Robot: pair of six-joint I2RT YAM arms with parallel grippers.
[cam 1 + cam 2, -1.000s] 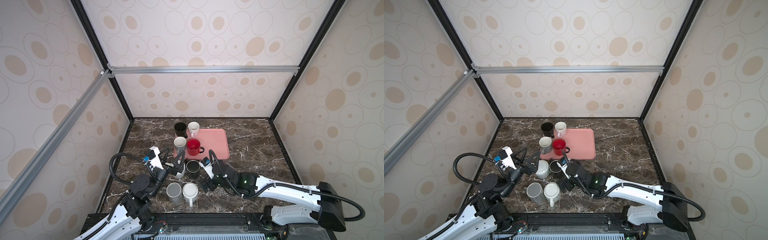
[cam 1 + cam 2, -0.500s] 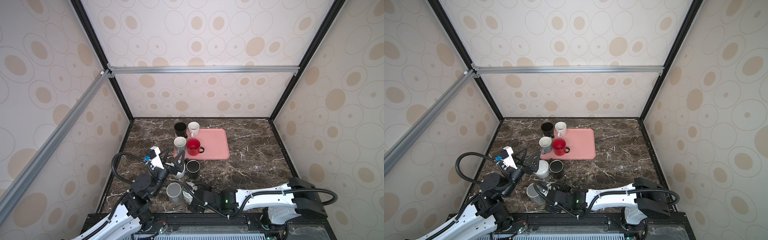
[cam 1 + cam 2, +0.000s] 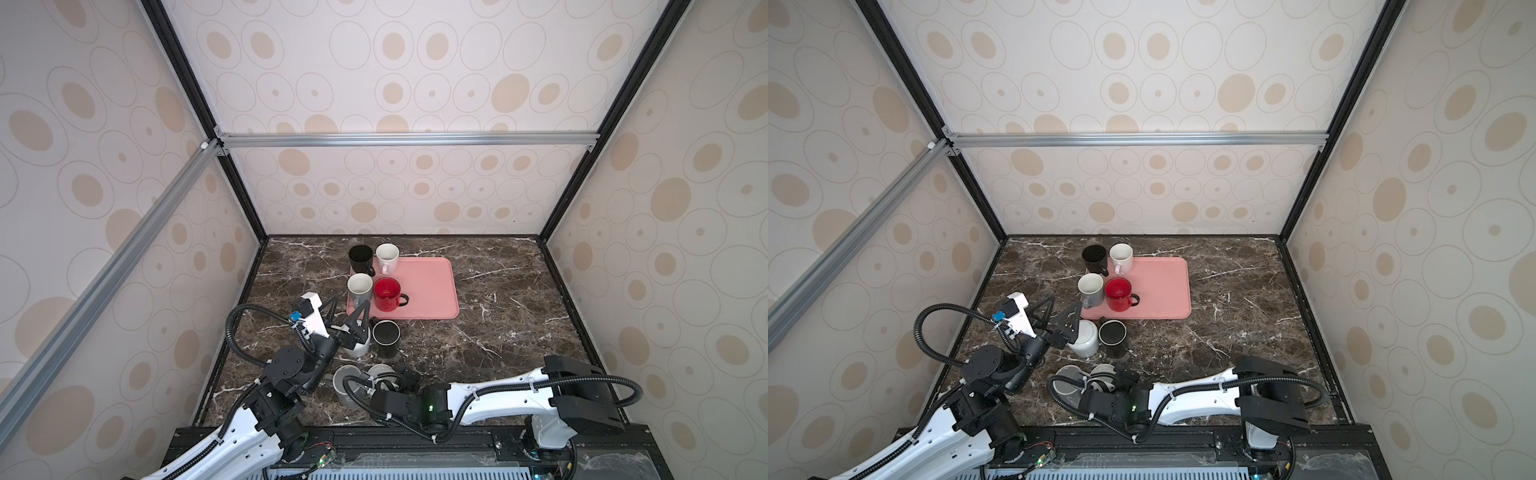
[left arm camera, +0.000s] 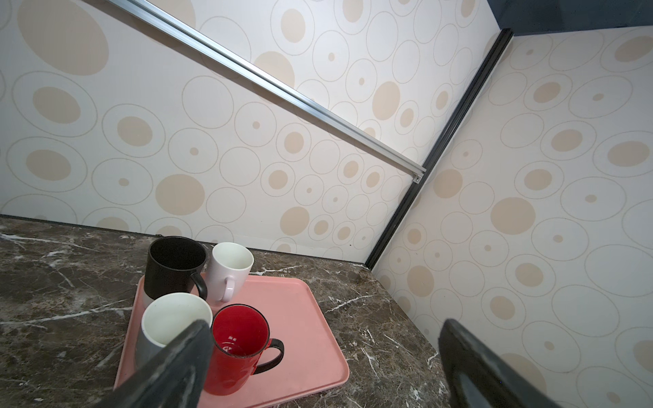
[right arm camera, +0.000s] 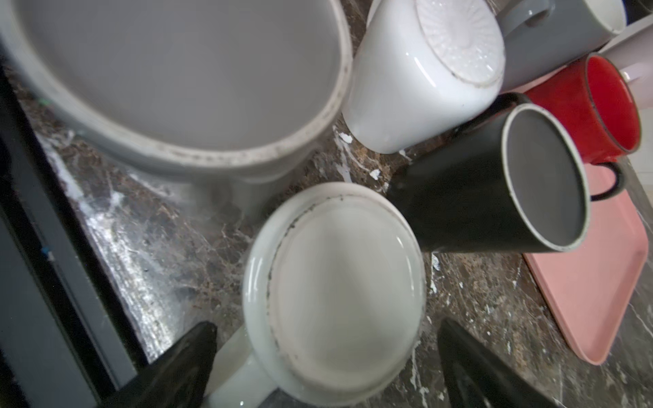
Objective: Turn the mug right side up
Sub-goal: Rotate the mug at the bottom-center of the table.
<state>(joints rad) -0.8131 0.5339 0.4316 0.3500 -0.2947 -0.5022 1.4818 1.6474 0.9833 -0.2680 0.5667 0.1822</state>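
Note:
A white mug [image 5: 335, 293] stands upside down, base up, near the table's front edge; in both top views [image 3: 380, 371] [image 3: 1102, 375] my right arm half hides it. My right gripper [image 5: 327, 328] is open just above it, one finger on each side of the base, neither touching. The gripper sits low at the front [image 3: 392, 376] [image 3: 1121, 378]. My left gripper [image 3: 347, 313] [image 4: 325, 371] hangs open with nothing in it, above a second upside-down white mug [image 3: 1088, 338] [image 5: 424, 70].
An upside-down grey mug [image 5: 176, 70] [image 3: 345, 382] stands beside the front white one. An upside-down black mug [image 3: 385, 338] [image 5: 494, 176] is close behind. The pink tray [image 3: 428, 286] [image 4: 300, 318] carries a red mug [image 3: 387, 293], a grey, a black and a white one, all upright.
My right arm has swung back from beside the black mug to the table's front, its open gripper now over the front white mug. The left arm has not moved.

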